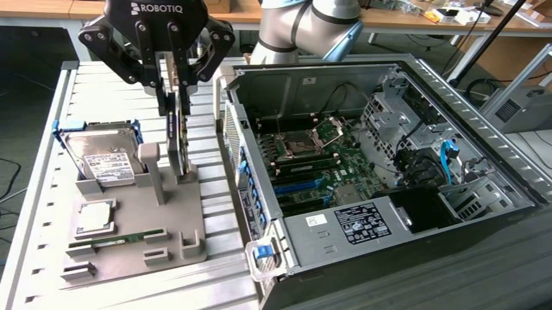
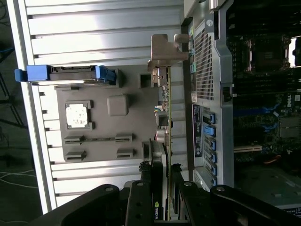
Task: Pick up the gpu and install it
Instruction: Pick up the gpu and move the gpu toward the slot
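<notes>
The gpu (image 1: 177, 132) is held upright and edge-on in the upper left of the exterior view, clamped between the fingers of the gripper (image 1: 177, 90). Its lower end is seen above the grey holder tray (image 1: 172, 226), just beside the open computer case (image 1: 345, 161). A hard drive (image 1: 103, 155) is stood in the tray on the slatted surface (image 1: 95, 90).

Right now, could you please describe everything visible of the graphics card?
The graphics card is a thin dark board held upright in the air above the grey holder, beside the open computer case. A silver metal bracket caps one end, and the pincer clamps its upper edge.
</notes>
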{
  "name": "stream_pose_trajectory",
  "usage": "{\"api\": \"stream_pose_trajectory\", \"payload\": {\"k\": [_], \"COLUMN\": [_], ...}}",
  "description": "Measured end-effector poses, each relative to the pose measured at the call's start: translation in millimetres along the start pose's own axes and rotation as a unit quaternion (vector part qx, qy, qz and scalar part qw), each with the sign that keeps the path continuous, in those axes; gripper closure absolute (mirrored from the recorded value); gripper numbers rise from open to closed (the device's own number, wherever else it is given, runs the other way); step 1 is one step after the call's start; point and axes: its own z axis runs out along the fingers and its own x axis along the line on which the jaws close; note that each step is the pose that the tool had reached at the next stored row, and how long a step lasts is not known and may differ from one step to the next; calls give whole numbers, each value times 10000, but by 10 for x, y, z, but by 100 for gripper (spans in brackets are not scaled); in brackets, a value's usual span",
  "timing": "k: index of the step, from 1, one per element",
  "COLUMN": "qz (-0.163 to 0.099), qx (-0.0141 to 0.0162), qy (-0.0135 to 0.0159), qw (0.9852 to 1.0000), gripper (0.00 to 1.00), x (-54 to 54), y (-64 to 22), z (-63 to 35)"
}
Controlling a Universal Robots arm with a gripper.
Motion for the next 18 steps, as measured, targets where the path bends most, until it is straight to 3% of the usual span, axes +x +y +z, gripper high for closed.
{"api": "stream_pose_trajectory", "payload": {"k": [11, 18], "qz": [0, 0], "qx": [0, 0], "qy": [0, 0], "qw": [10000, 10000], "gripper": [73, 73], "x": [-2, -62], "y": [0, 4], "z": [-8, -6]}}
